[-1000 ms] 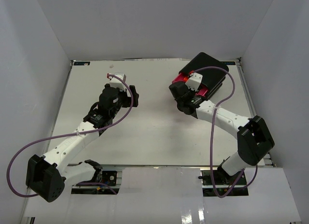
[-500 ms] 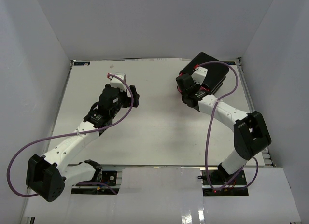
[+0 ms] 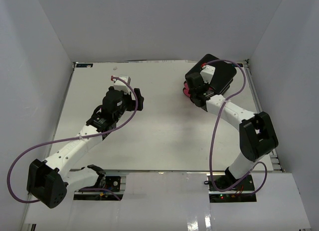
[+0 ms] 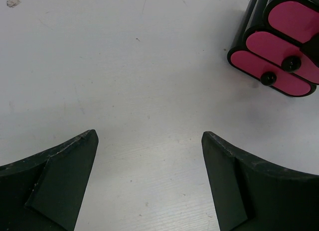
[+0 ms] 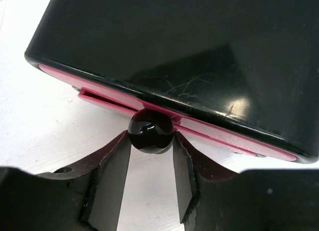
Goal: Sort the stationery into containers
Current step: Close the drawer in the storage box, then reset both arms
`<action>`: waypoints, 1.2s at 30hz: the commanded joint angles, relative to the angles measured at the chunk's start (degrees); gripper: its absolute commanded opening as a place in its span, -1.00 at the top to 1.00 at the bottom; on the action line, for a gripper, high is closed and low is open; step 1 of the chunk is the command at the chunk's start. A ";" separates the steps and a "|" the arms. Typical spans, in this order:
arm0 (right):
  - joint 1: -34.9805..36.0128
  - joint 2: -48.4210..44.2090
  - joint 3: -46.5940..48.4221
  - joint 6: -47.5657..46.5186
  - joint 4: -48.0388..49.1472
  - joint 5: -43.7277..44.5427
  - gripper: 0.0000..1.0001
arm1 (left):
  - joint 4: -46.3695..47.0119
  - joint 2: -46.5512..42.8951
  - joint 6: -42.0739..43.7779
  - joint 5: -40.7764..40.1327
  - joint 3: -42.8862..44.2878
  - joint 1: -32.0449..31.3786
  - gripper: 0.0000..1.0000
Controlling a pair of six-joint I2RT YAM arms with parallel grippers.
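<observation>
The containers are a black rounded box (image 3: 219,74) with pink drawer fronts (image 4: 279,44) at the back right of the table. In the right wrist view the box (image 5: 199,52) fills the top. Its top drawer (image 5: 99,97) sits almost flush, and a round black knob (image 5: 151,131) sticks out of it. My right gripper (image 5: 149,140) (image 3: 193,87) is at that knob. Its fingertips flank the knob closely, slightly parted. My left gripper (image 4: 149,139) (image 3: 135,94) hangs wide open over bare table left of the box, with nothing in it. No stationery is in view.
Two lower drawer knobs (image 4: 290,64) (image 4: 267,78) show in the left wrist view. White walls close in the white table (image 3: 164,136) on three sides. A small scrap (image 4: 13,1) lies near the left gripper.
The right gripper moved toward the box with the knob, and the pink drawer that stuck out is now nearly flush. Its jaws have widened slightly. The left arm has not moved.
</observation>
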 commanded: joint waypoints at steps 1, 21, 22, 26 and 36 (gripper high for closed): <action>-0.31 -1.04 2.07 -2.03 2.51 -0.61 0.09 | 0.45 -0.49 0.51 0.37 1.56 -0.15 -0.92; -0.39 -51.74 -17.96 -27.07 1.11 -6.86 -0.91 | -7.10 -9.18 2.18 -2.27 4.54 -0.15 -0.96; -0.31 -53.94 -18.58 -28.56 0.85 -6.69 -0.92 | -8.24 -10.41 2.35 -2.27 4.72 -0.15 -0.96; -0.39 -67.45 -21.22 -32.44 -2.22 -7.04 -0.93 | -15.45 -17.79 2.53 -3.49 4.73 -0.15 -0.96; -0.31 -86.03 -29.83 -40.00 -8.37 -7.56 -0.80 | -31.71 -37.30 -2.30 -8.33 2.09 -0.15 -0.96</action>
